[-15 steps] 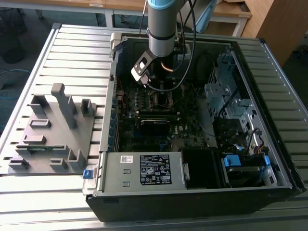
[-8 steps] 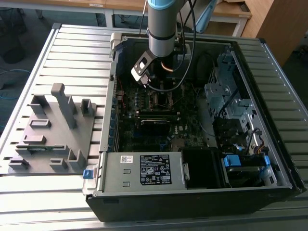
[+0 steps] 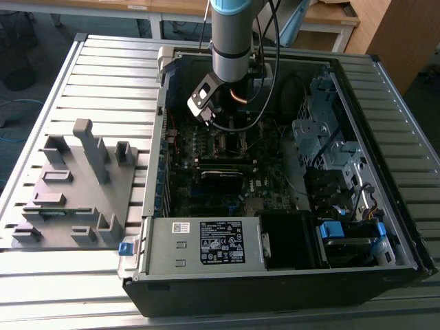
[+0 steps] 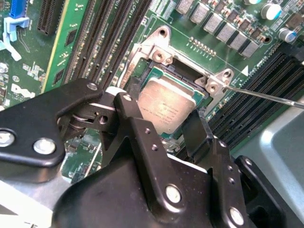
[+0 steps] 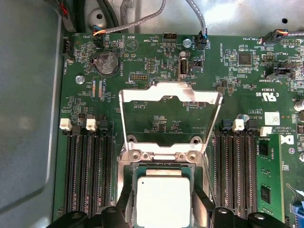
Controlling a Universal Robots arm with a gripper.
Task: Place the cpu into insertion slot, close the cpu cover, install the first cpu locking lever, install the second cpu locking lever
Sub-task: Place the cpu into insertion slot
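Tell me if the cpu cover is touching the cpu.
Apart. The first wrist view shows the cpu cover swung open on its hinge, its frame clear of the cpu lying flat.

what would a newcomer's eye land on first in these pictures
Likely the small square silver-grey cpu, lying in the silvery-rimmed insertion slot on the green circuit board, with the black gripper close over it. Next, the thin silvery cpu cover, a windowed metal frame, standing open at the slot's edge in the first wrist view.

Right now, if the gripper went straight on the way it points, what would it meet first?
Probably the cpu, lying in the insertion slot directly beneath the gripper; depth is unclear.
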